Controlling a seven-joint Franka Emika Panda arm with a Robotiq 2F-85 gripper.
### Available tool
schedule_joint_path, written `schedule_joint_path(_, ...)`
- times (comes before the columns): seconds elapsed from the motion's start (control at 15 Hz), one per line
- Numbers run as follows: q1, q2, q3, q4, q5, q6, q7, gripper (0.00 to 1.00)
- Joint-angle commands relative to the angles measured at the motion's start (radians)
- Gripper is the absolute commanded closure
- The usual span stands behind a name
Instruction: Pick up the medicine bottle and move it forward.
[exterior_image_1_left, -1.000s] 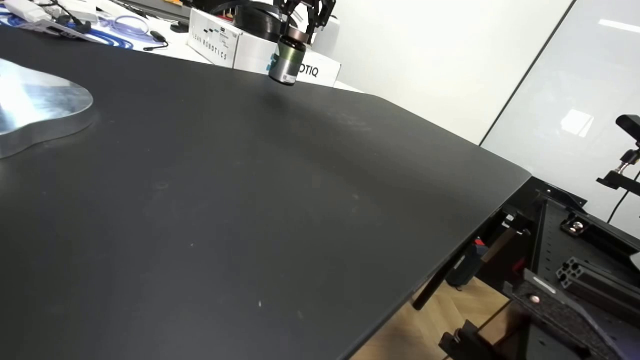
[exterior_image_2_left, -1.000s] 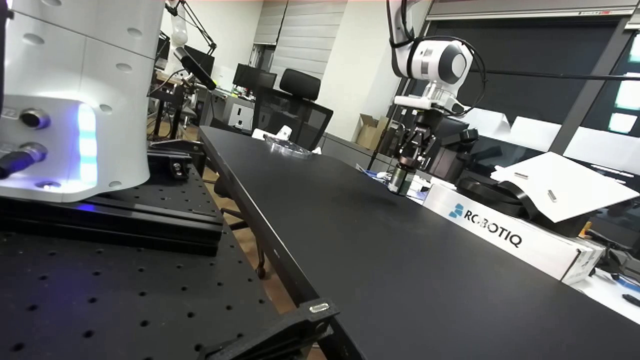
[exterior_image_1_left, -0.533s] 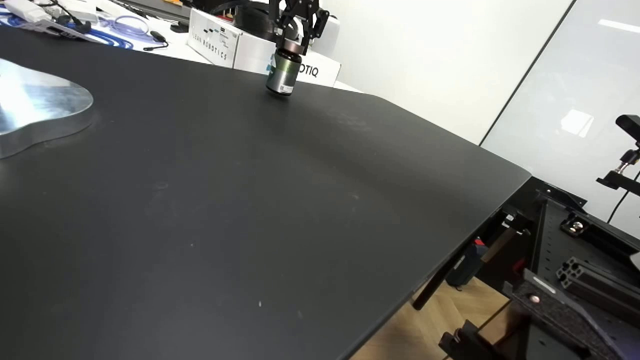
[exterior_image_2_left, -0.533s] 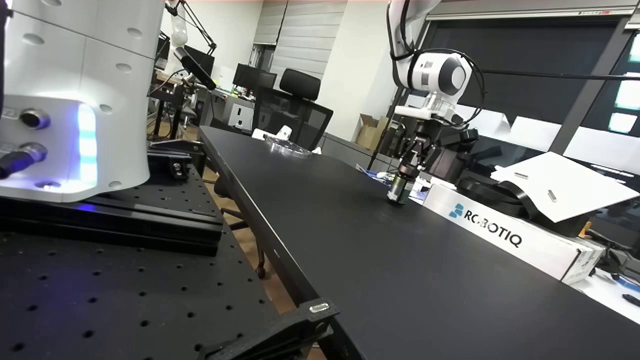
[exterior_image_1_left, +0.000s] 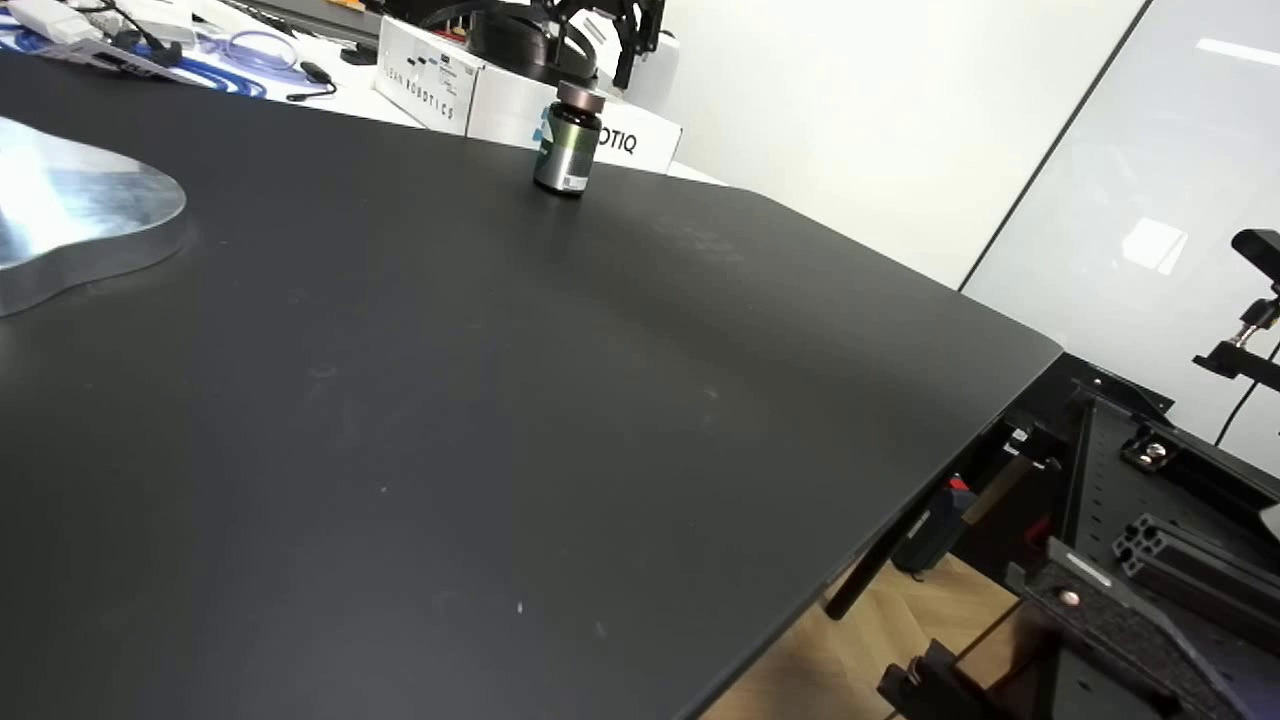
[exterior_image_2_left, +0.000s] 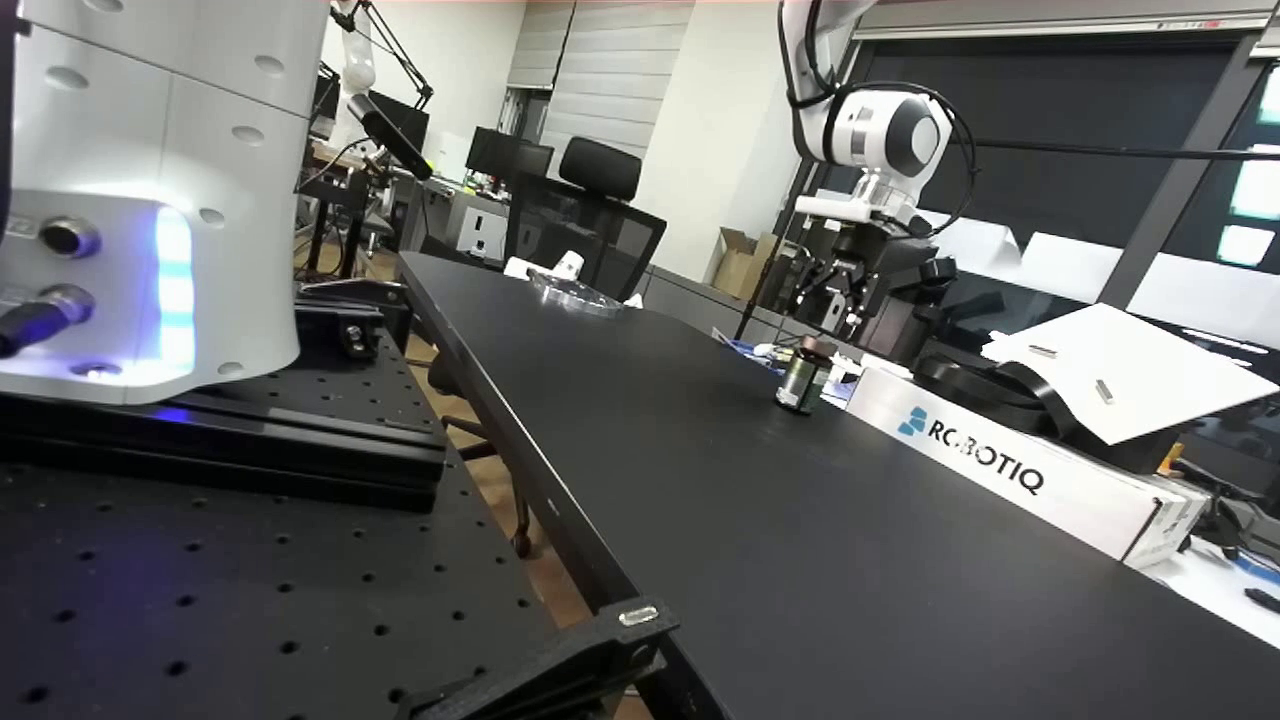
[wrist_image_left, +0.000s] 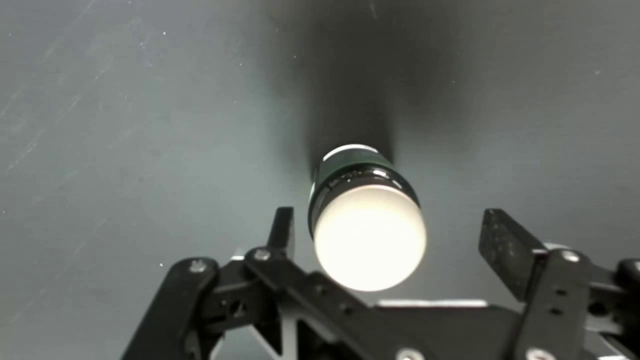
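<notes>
The medicine bottle (exterior_image_1_left: 567, 150), dark with a green-and-silver label and a brownish cap, stands upright on the black table near its far edge. It shows in both exterior views. My gripper (exterior_image_2_left: 830, 308) hovers just above the bottle, clear of its cap. Seen from the wrist, the bottle's cap (wrist_image_left: 370, 237) looks pale and glaring, and it lies between the spread fingers of my gripper (wrist_image_left: 389, 222) without touching either. The cap sits closer to the left finger (wrist_image_left: 283, 227) than to the right one. In an exterior view the top edge cuts off part of the gripper.
A long white box (exterior_image_2_left: 1000, 465) with Robotiq lettering lies just beyond the table's far edge, close behind the bottle. A clear, wavy-edged plate (exterior_image_1_left: 90, 210) rests on the table (exterior_image_1_left: 560, 430). Cables (exterior_image_1_left: 225, 75) lie on a white surface behind.
The bottle, held by its cap a second ago, has come down onto the table and been let go. My gripper has opened and risen off it.
</notes>
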Motion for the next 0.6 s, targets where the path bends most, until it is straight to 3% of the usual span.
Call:
schedule_joint_path(0.0,0.0,-0.135,0.023,-0.071,0.027,-0.087,-0.057,0.0)
schedule_joint_path(0.33,0.014,-0.301,0.036,-0.236,0.022,-0.113,-0.09,0.0)
schedule_joint_path(0.4,0.015,-0.212,0.029,-0.11,0.019,-0.117,-0.078,0.0)
schedule_joint_path(0.53,0.02,-0.259,0.031,-0.171,0.018,-0.12,-0.081,0.0)
